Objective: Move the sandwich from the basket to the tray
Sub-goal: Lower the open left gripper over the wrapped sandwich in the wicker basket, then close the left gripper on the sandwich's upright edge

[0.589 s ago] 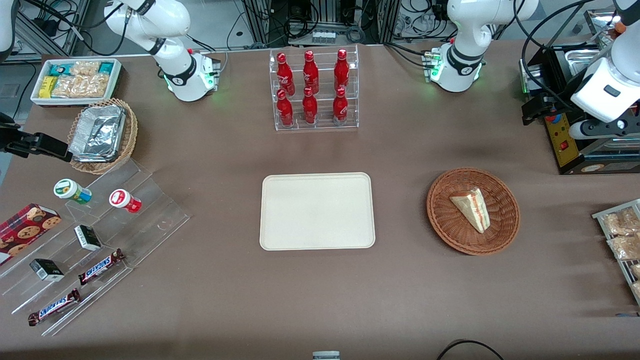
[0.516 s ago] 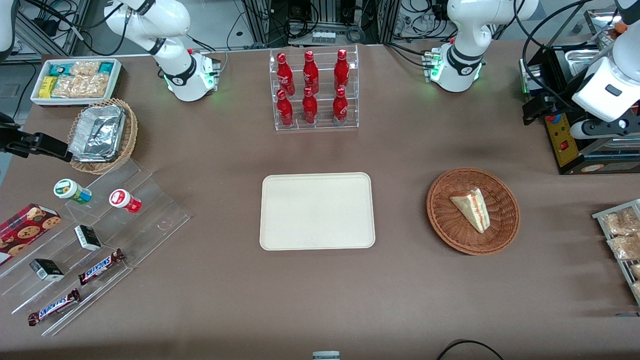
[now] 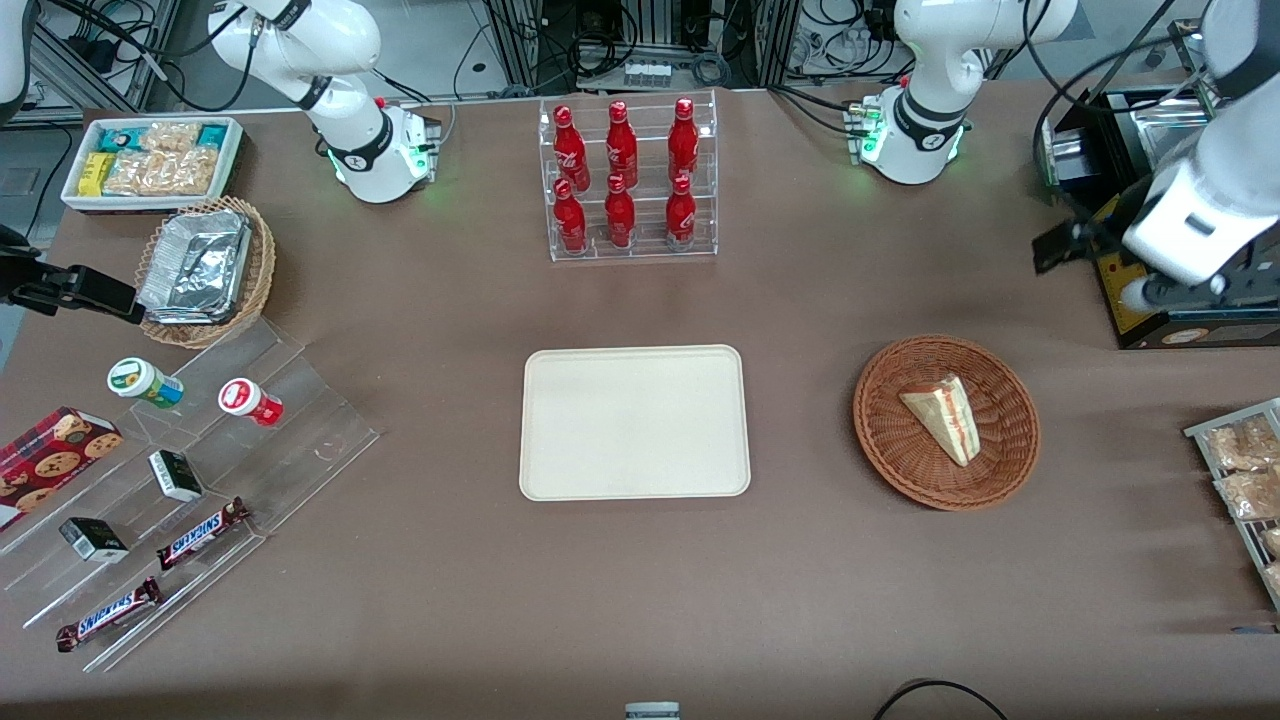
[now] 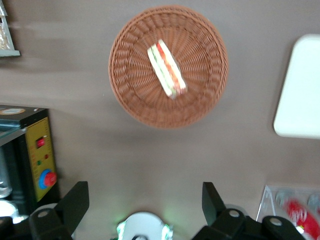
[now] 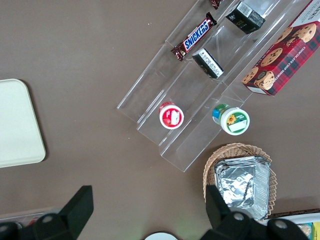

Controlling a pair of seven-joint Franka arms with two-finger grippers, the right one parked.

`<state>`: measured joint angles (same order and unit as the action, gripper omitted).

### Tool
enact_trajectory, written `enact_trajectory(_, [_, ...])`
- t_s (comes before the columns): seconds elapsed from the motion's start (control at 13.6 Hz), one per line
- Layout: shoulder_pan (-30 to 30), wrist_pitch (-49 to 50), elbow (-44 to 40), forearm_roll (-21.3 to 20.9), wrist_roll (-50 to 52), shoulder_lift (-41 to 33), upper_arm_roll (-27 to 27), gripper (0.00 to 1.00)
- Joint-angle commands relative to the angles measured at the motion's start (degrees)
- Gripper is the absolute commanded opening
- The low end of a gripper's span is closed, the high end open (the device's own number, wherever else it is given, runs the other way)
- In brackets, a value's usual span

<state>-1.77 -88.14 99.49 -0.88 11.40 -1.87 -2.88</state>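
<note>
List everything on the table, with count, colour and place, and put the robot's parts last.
sandwich: 1, white with red-green filling, in the basket.
basket: 1, reddish-brown wicker, beside the tray, toward the working arm's end.
tray: 1, cream, mid-table.
bottles: 6, red, in a clear rack farther from the camera than the tray.
foil trays: silver, in a tan basket toward the parked arm's end.
Snickers bars: 2, on clear steps.
cookie box: 1, red, beside the steps.
snack bins: 2, white.
claw: open, high above the table, off the basket.
</note>
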Motion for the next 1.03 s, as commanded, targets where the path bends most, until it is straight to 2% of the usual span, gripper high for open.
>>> enact_trajectory(0.0, [-0.7,-10.0,8.8,-0.2,5.5,-0.5,0.4,1.00])
enact_trajectory(0.22, [-0.7,-22.1,17.4,-0.2,11.7,0.3,0.2,1.00])
enact_trajectory(0.37, [-0.8,-29.5,21.4,-0.2,13.6,1.5,0.0,1.00])
enact_trajectory(0.52, [-1.7,-36.5,24.3,-0.2,19.9,4.1,-0.1,1.00])
enact_trajectory(0.96, [-2.2,-47.1,25.7,-0.2,25.3,11.8,-0.9,1.00])
